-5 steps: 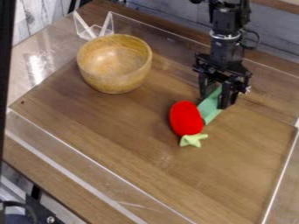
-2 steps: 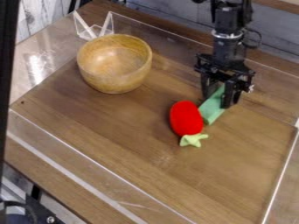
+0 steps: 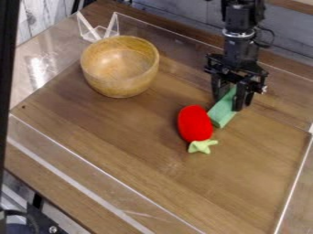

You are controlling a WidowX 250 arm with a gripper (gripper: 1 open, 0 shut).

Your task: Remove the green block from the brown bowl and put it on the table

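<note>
The green block (image 3: pixel 222 114) lies slanted on the table (image 3: pixel 110 151), right of centre, its lower end beside the red toy. My gripper (image 3: pixel 235 99) points down over the block's upper end, its dark fingers close against both sides of the block. The brown bowl (image 3: pixel 120 66) stands at the back left, well apart from the gripper, and nothing shows inside it.
A red strawberry-like toy (image 3: pixel 195 122) with a small green stem lies just left of the block, touching or nearly touching it. A clear plastic border (image 3: pixel 86 183) runs around the tabletop. A clear folded piece (image 3: pixel 95 27) stands behind the bowl.
</note>
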